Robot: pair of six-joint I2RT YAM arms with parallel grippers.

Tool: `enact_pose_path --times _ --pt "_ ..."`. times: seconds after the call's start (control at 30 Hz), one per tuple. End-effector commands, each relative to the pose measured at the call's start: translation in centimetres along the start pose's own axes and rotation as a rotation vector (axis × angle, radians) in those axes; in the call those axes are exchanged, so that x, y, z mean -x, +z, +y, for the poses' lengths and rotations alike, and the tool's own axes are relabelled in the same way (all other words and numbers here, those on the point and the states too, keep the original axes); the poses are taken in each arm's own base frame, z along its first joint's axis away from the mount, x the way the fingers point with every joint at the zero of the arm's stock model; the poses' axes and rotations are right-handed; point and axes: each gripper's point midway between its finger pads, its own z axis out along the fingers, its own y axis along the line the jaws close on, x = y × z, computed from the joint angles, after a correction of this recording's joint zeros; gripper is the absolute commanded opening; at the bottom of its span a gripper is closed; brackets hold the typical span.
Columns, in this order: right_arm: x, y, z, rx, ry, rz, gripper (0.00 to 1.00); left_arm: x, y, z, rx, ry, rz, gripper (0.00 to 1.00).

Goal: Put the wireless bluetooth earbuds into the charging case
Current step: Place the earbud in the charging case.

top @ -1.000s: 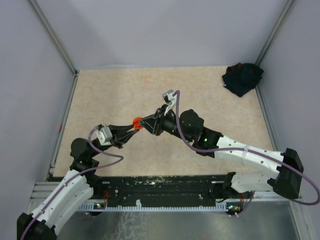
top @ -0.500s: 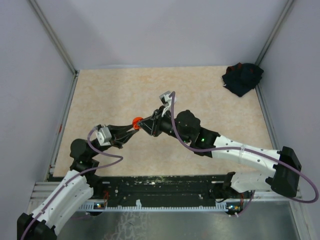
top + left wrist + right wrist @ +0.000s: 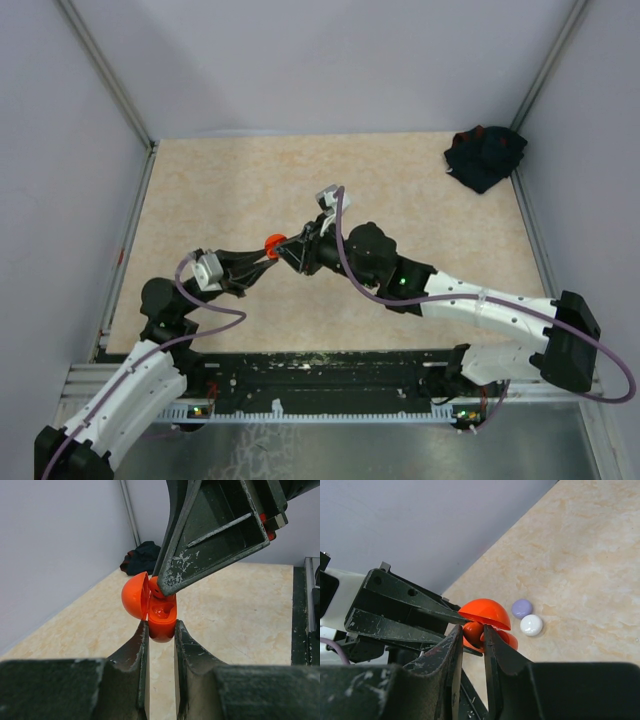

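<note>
While raised clear of the counter (image 3: 230, 190), gripped by its lower half in the left hand (image 3: 268, 251): an orange charging case (image 3: 272, 243), upright, lid (image 3: 134, 596) open and hanging off one side; left fingers (image 3: 132, 655) pressed against both flanks of the base, touching it, nothing else between them; glossy moulded hollow visible inside the open base.

Angled in from the opposite side, the right hand (image 3: 287, 246), fingertips down at the mouth of the case; in the right wrist view, nipped between the right fingers (image 3: 447, 655): a red earbud (image 3: 473, 631), just under the raised lid and at the opening of the base; cannot tell whether seated in its hollow or merely touching the rim; fingers drawn nearly together around that small piece, only a narrow slot between them.

In the left wrist view, seen from beneath: the scuffed dark underside of a right finger, its tip against the case just inside the hinge.

Lying on the counter below and beyond the case: a lavender disc (image 3: 522, 608) and a white disc (image 3: 531, 625), just beside each other, possibly touching, well apart from both hands.

Heaped in the far right corner of the counter, near the wall: a dark cloth (image 3: 485, 155) with a bit of red showing.

Both arms bent in toward the middle, tip to tip above the marbled beige surface.
</note>
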Motion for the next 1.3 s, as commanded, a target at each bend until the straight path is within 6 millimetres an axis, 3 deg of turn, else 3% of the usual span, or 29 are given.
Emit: enact_pose_path --times 0.0,0.63,0.93,1.1,1.27 --pt "1.7 -0.2 1.4 0.028 -0.023 -0.052 0.26 0.8 0.0 -0.1 -0.005 0.009 -0.029 0.0" --pt "4.1 -1.8 2.0 0.021 -0.127 -0.074 0.36 0.2 0.1 0.5 0.02 -0.002 0.004 0.0" --pt "4.2 -1.9 1.3 -0.044 -0.235 -0.013 0.62 -0.2 0.1 0.7 0.033 -0.008 0.018 0.0" --pt "4.0 -1.5 -0.5 -0.157 -0.28 0.008 0.68 -0.1 0.1 0.8 0.036 -0.002 0.019 0.0" --pt "3.9 -0.6 -0.7 -0.199 -0.308 0.02 0.72 -0.1 0.1 0.8 0.034 -0.001 0.022 0.0"
